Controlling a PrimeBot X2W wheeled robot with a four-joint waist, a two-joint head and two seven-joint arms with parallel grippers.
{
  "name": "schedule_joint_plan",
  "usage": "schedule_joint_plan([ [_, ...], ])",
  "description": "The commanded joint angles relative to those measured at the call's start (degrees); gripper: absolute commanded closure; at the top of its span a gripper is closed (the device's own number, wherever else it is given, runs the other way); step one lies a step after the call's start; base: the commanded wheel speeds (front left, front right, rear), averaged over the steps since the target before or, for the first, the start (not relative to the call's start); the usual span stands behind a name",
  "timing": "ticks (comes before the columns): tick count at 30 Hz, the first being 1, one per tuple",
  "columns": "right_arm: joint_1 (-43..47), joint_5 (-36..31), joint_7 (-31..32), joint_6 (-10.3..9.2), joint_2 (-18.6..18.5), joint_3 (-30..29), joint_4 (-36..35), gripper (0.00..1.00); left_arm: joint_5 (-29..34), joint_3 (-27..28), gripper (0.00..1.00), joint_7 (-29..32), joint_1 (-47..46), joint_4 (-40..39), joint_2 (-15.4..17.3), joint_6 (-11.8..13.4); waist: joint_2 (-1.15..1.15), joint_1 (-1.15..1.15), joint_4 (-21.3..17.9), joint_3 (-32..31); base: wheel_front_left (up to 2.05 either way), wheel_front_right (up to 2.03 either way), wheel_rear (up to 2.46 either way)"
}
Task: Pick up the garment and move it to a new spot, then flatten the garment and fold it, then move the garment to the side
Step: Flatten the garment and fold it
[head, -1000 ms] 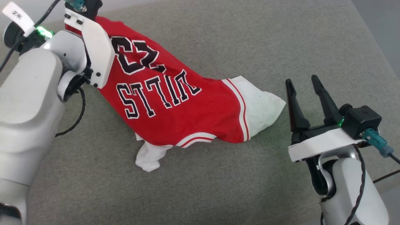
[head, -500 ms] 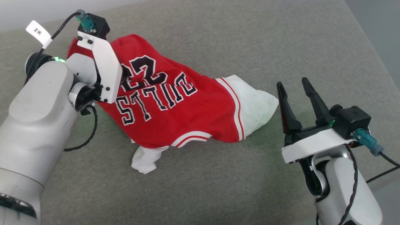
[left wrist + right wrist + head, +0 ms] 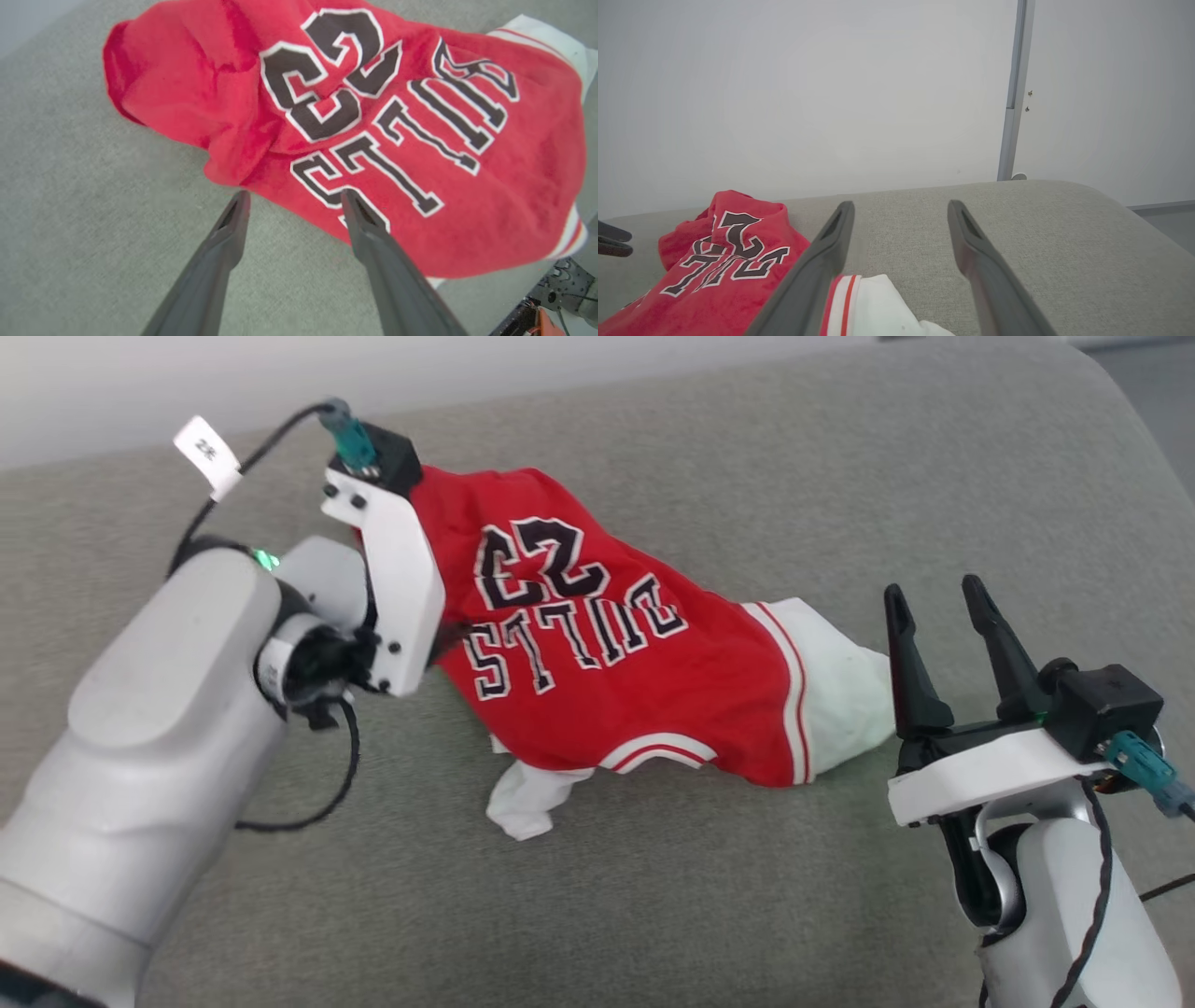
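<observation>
Garment: one red jersey (image 3: 644, 700), lying crumpled on the grey cushion (image 3: 653, 905), mid-surface toward the far edge. Neither gripper holds it. The lettering reads upside-down in the head view.
Sleeves: two, white. The side sleeve (image 3: 845, 695) spreads toward the robot's right. The near sleeve (image 3: 523, 803) pokes out from under the garment's near edge.
Left gripper (image 3: 294, 196): jaws wide and empty, at the garment's left edge. One finger lies over red cloth; contact cannot be determined.
Right gripper (image 3: 934, 586): jaws wide and empty, just beside the side sleeve.
Step (judged): garment set down; flattening not begun.
Risk 1: a pinch on the bunched left end may take several layers, so the fold stays in.
Risk 2: the near sleeve may remain trapped underneath during spreading.
Risk 3: uneven pulls may drag the garment rather than flatten it.
Count: garment 1; sleeves 2; grippers 2; fingers 4.
</observation>
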Motion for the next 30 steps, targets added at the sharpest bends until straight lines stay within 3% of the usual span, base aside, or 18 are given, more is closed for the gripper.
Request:
schedule_joint_plan([
  [1,0.3,-0.6,0.4,-0.01,0.0,-0.2,-0.7,0.0,-1.0,-0.3,0.0,1.6,2.2,-2.4,0.5,1.3,0.0,0.0,2.0,-1.5,0.0,0.0,0.0],
  [7,0.0,-0.8,1.4,-0.01,0.1,-0.4,-1.6,0.0,-3.7,-0.9,0.0,6.9,8.5,-12.4,2.7,5.5,0.0,0.0,2.8,-2.1,0.0,0.0,0.0],
  [16,-1.3,-0.4,1.1,-0.01,0.4,0.4,-2.6,0.0,-6.9,-0.1,0.0,8.0,15.4,-20.2,4.7,8.9,0.0,0.0,0.1,0.0,0.0,0.0,0.0],
  [26,-2.2,0.1,0.0,-0.01,0.7,0.3,-1.6,0.0,-10.4,1.5,0.0,8.4,18.8,-22.3,4.2,11.5,0.0,0.0,-2.6,2.3,0.0,0.0,0.0],
  [30,-2.6,0.3,-0.4,-0.01,0.8,0.5,-1.0,0.0,-8.5,0.9,0.0,5.8,19.3,-20.4,4.5,10.5,0.0,0.0,-3.1,3.1,0.0,0.0,0.0],
])
